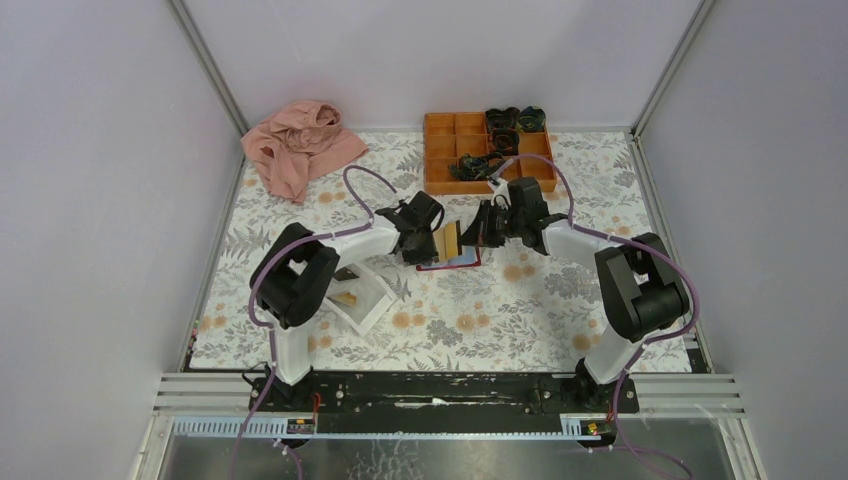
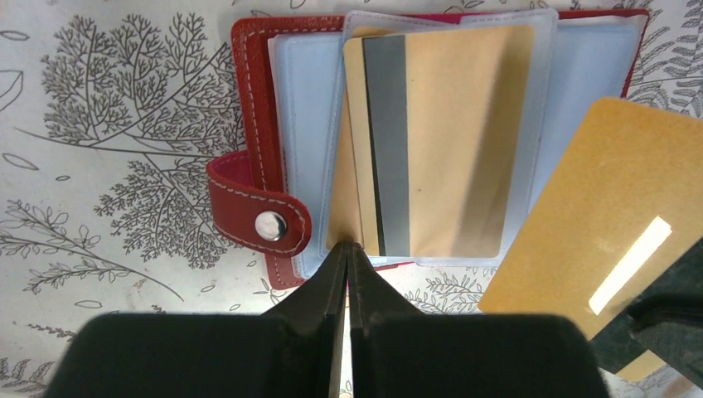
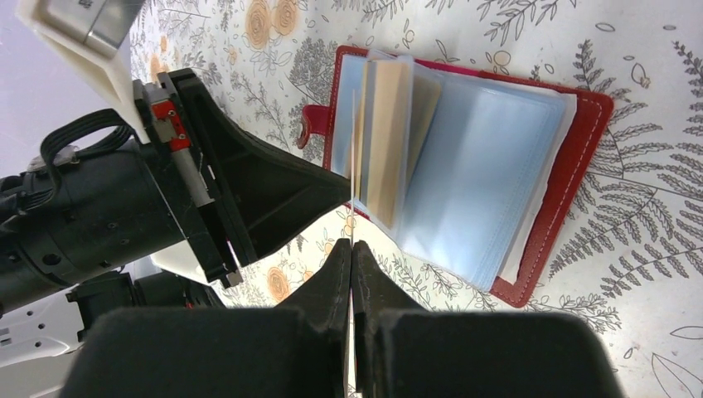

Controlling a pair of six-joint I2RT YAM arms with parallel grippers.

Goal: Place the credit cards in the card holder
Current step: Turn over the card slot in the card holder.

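The dark-red card holder (image 2: 249,108) lies open on the floral table, its pale blue clear sleeves fanned up; it also shows in the right wrist view (image 3: 572,166) and the top view (image 1: 462,260). A golden-tan credit card (image 2: 456,141) with a grey stripe sits in a raised sleeve. My left gripper (image 2: 348,249) is shut on that sleeve's near edge. My right gripper (image 3: 351,249) is shut on another credit card (image 2: 605,224), seen edge-on in its own view (image 3: 353,149), just beside the sleeves. Both grippers meet over the holder (image 1: 432,238) (image 1: 474,235).
A white tray (image 1: 372,290) left of the holder has one more golden card (image 1: 347,297) in it. An orange compartment box (image 1: 470,145) with dark items stands at the back. A pink cloth (image 1: 300,145) lies at the back left.
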